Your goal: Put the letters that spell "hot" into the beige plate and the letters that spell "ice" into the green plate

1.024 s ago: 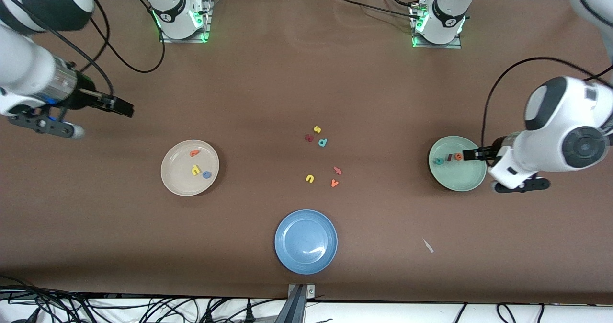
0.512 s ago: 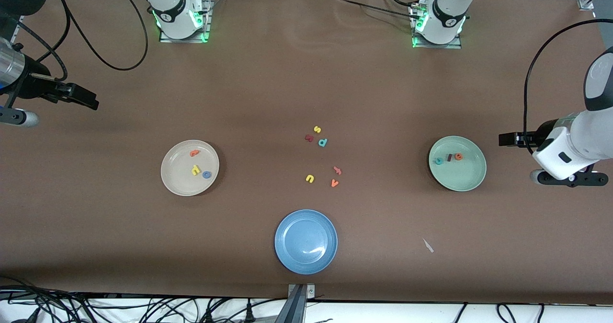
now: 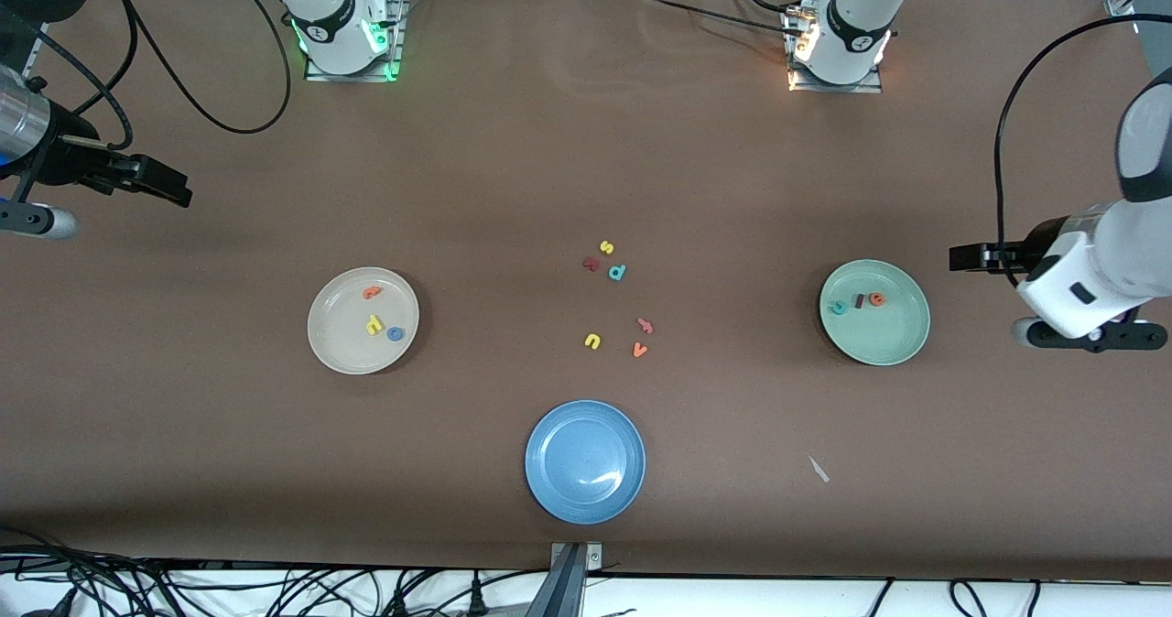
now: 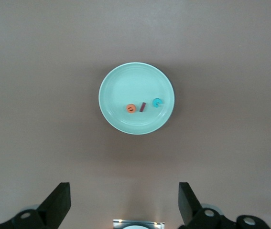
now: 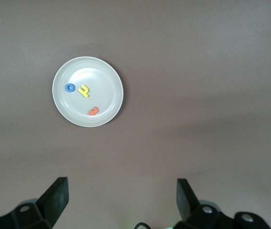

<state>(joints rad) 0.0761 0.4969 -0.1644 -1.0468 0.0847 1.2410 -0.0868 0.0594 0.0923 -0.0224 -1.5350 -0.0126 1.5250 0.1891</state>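
Brown surface point(image 3: 568, 168), two arm bases along its far edge. Left hand point(image 3: 961, 258): jaws spread, empty, held over bare surface beside the green plate point(image 3: 893, 342). Right hand point(image 3: 169, 189): likewise spread and empty, well apart from the beige plate point(image 3: 343, 351).

- Green plate: teal "c" point(image 3: 838, 308), dark red "i" point(image 3: 859, 301), orange "e" point(image 3: 877, 298) lie in it.
- Beige plate: orange "t" point(image 3: 371, 293), yellow "h" point(image 3: 374, 325), blue "o" point(image 3: 395, 333) lie in it.

Sorting is judged complete; no further grasp is called for, only parking of both arms.
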